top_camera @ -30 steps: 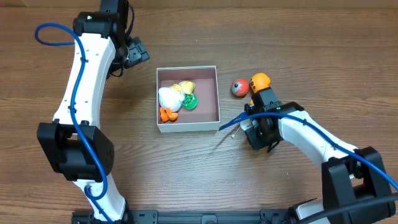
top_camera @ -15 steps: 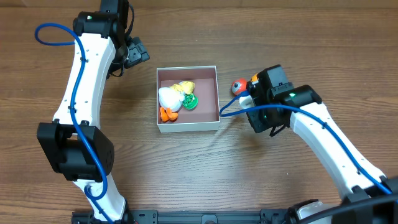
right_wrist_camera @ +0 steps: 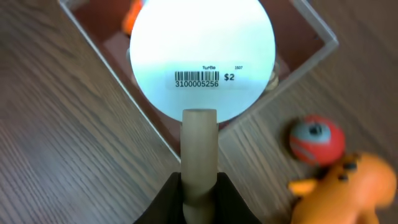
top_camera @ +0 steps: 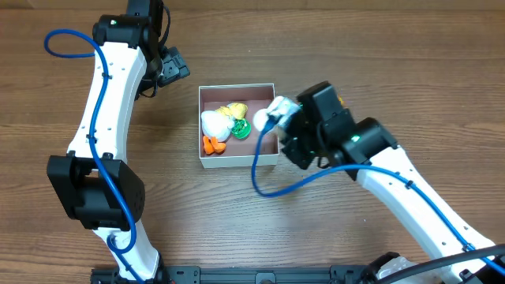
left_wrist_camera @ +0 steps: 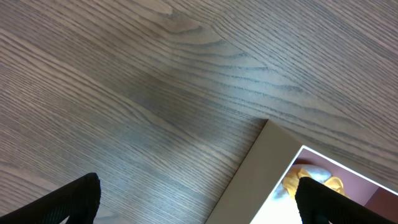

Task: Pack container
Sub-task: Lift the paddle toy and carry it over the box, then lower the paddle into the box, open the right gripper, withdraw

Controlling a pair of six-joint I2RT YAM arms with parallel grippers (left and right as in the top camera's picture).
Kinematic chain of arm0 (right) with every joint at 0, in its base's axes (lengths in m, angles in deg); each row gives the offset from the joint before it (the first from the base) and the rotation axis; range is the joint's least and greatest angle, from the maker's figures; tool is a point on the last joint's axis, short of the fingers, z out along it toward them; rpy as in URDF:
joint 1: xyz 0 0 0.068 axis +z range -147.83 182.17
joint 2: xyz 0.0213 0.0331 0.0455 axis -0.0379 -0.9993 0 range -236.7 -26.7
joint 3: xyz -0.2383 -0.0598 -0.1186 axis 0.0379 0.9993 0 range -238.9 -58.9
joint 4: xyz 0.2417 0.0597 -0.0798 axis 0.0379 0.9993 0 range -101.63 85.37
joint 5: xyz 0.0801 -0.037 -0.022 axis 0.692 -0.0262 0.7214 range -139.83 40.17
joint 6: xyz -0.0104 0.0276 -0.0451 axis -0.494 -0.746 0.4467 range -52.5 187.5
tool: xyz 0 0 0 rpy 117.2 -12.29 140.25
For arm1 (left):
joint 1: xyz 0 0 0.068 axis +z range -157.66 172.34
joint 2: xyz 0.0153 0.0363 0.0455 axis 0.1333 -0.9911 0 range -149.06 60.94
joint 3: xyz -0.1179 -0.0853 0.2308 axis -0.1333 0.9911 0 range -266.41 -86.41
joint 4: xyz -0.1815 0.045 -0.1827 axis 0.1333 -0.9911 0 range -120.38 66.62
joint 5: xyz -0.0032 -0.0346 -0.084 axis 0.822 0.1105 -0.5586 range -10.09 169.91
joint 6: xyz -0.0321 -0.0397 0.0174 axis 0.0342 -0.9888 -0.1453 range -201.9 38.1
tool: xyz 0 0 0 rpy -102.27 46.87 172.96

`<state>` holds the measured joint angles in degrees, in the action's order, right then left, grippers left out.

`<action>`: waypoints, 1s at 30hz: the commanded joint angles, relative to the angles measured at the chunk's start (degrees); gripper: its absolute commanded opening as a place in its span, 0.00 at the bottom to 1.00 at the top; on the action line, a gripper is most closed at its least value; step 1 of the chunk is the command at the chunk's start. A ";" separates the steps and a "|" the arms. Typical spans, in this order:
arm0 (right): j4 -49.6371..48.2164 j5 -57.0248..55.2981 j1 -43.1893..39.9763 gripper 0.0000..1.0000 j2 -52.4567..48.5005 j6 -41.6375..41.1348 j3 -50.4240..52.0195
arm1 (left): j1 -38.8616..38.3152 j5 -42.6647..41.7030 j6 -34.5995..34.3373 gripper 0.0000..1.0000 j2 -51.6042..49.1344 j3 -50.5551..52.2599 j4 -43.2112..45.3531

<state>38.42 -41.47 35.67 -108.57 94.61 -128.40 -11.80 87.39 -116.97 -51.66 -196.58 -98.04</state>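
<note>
The container [top_camera: 237, 162] is a shallow square white-walled box with a pinkish-brown inside, at mid table. It holds a white toy [top_camera: 211, 124], a yellow one [top_camera: 233, 110], a green one [top_camera: 241, 129] and an orange one [top_camera: 211, 145]. My right gripper [top_camera: 282, 126] is shut on the beige stalk of a white round toy [right_wrist_camera: 202, 59] with a barcode label. It holds the toy above the container's right side [right_wrist_camera: 292, 74]. My left gripper [left_wrist_camera: 199, 205] is open and empty, off the container's far left corner [left_wrist_camera: 249, 180].
In the right wrist view a red-orange ball with a grey eye [right_wrist_camera: 317, 140] and an orange toy [right_wrist_camera: 345, 193] lie on the wooden table just right of the container. In the overhead view my right arm covers them. A blue cable loops off each arm.
My right arm has swung left from the table beside the container, carrying the white toy up and over the container's right side. The left arm has not moved.
</note>
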 commanded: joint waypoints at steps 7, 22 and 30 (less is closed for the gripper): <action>-7.93 2.29 8.15 0.09 -0.57 13.92 -1.73 | 0.00 -0.48 -1.11 1.00 1.36 -0.55 -0.09; -13.88 2.29 8.83 0.09 -9.92 17.31 -1.73 | 0.00 -0.48 -1.11 1.00 1.36 -0.55 -0.09; -14.69 2.23 8.76 0.10 -14.27 18.23 -1.73 | 0.00 -0.48 -1.11 1.00 1.36 -0.55 -0.11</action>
<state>24.32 -39.75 44.26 -119.98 111.46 -128.46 -11.80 87.39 -116.97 -51.66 -196.58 -98.04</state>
